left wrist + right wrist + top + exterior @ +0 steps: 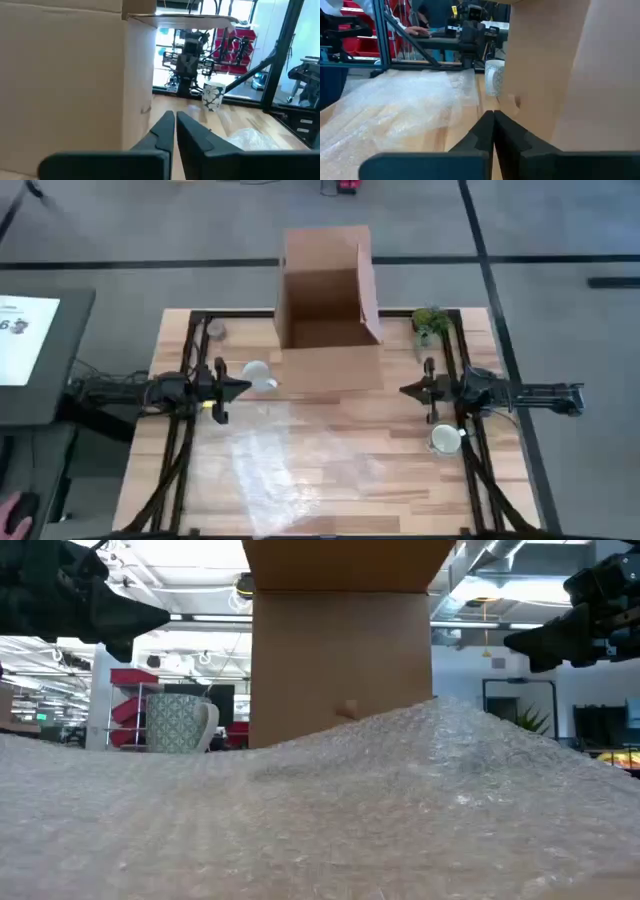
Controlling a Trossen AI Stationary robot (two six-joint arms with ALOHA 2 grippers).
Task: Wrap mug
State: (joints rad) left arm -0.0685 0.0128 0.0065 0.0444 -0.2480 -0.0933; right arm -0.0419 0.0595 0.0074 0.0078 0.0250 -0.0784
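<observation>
Just beside the left tool (243, 388) stands the mug (259, 376).

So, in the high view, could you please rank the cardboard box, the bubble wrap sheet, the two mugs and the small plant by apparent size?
1. cardboard box
2. bubble wrap sheet
3. Left mug, right mug and small plant: too alike to rank.

The mug (259, 375) is white with a fine grey-green pattern and stands upright on the table, handle (209, 724) showing at its side in the low view, just off the box's front left corner. The bubble wrap (268, 465) is a clear, rumpled sheet spread on the wood, with the mug near its far edge.
</observation>
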